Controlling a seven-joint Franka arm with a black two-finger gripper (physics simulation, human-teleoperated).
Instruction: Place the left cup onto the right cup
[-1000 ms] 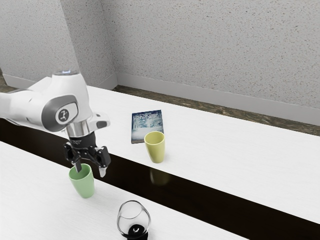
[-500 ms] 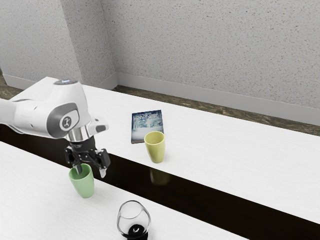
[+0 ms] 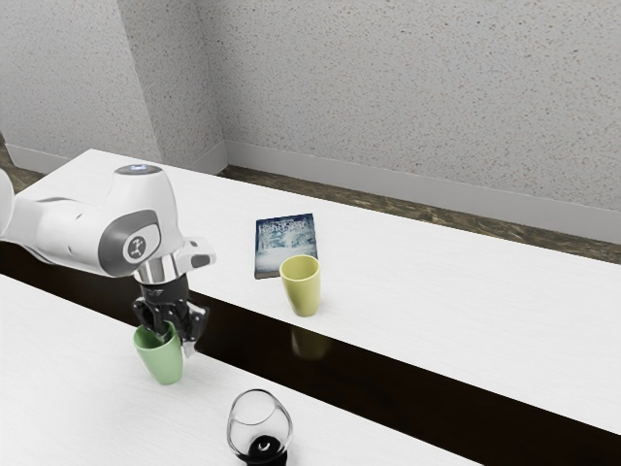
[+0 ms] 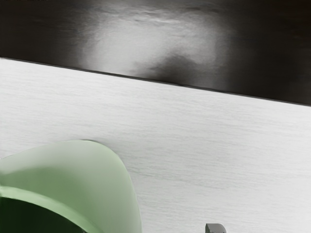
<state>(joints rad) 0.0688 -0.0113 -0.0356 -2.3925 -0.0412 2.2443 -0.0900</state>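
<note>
Pinching the green cup [image 3: 160, 357] at its rim, the tool [image 3: 175, 339] is clamped; yellow cup [image 3: 301, 284] well apart.

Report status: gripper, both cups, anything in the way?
Gripper shut on green cup at the rim, cup standing on table. Yellow cup upright across the dark gap. Book behind it, glass nearer the camera; neither looks in the path.

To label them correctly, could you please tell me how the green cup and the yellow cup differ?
Colour: the green cup is pale green, the yellow cup yellowish olive. Place: the green cup stands on the near white surface, the yellow cup beyond the dark strip, by the book. State: the gripper clamps the green cup's rim; the yellow cup stands free. Both are upright and handleless.
</note>
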